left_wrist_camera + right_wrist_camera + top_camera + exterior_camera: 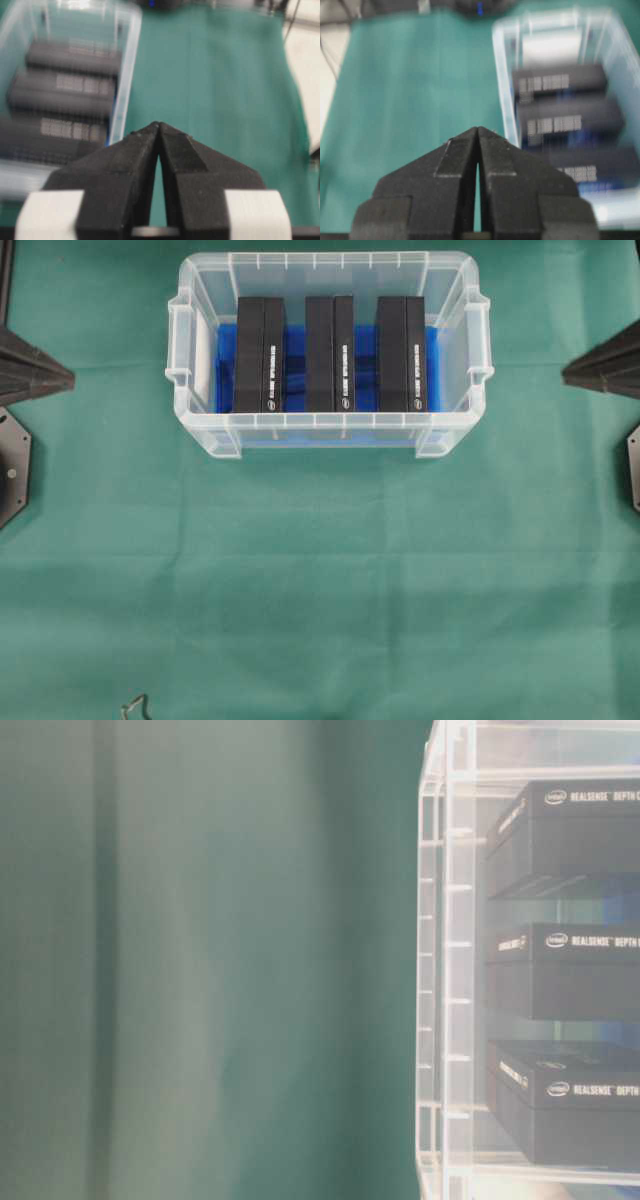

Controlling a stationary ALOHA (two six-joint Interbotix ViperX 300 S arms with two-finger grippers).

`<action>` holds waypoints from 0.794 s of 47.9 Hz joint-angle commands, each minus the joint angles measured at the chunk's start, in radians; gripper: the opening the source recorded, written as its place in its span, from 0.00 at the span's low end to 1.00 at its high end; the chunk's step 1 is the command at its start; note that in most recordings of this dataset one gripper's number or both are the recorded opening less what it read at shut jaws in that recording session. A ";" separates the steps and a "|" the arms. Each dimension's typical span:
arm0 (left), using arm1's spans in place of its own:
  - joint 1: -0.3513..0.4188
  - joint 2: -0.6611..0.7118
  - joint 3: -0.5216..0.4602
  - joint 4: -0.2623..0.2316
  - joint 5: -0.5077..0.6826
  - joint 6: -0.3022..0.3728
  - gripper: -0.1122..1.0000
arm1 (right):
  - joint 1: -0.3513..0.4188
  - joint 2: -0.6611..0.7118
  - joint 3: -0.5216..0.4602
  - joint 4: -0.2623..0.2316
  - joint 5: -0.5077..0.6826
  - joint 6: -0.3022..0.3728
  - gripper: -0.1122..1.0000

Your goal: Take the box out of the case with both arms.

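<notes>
The clear plastic case (330,422) stands at the back middle of the green cloth, with a blue sheet (296,348) on its bottom. Three black boxes (260,355) (330,353) (401,352) stand side by side inside it, and their white lettering shows through the wall (445,970). My left gripper (68,378) (158,125) is shut and holds nothing, well left of the case (127,75). To the right of the case (502,90), my right gripper (568,371) (478,129) is shut too, also holding nothing. Neither gripper touches the case.
Green cloth (320,580) covers the table. Black arm bases sit at the left edge (12,465) and the right edge (632,468). A small bent wire (135,706) lies at the front edge. A white surface (300,75) shows past the cloth.
</notes>
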 commanded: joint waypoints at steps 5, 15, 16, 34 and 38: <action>0.000 0.064 -0.132 0.002 0.347 -0.012 0.10 | -0.002 0.017 -0.075 0.000 0.304 0.061 0.10; 0.000 0.149 -0.210 0.002 0.716 -0.011 0.10 | -0.003 0.046 -0.107 0.003 0.657 0.155 0.10; 0.000 0.155 -0.213 0.002 0.747 -0.011 0.10 | -0.002 0.046 -0.109 0.003 0.683 0.160 0.10; 0.000 0.173 -0.227 0.002 0.850 -0.025 0.10 | -0.003 0.067 -0.110 -0.003 0.770 0.193 0.10; 0.000 0.175 -0.227 0.002 0.845 -0.083 0.10 | -0.003 0.081 -0.114 -0.002 0.770 0.249 0.10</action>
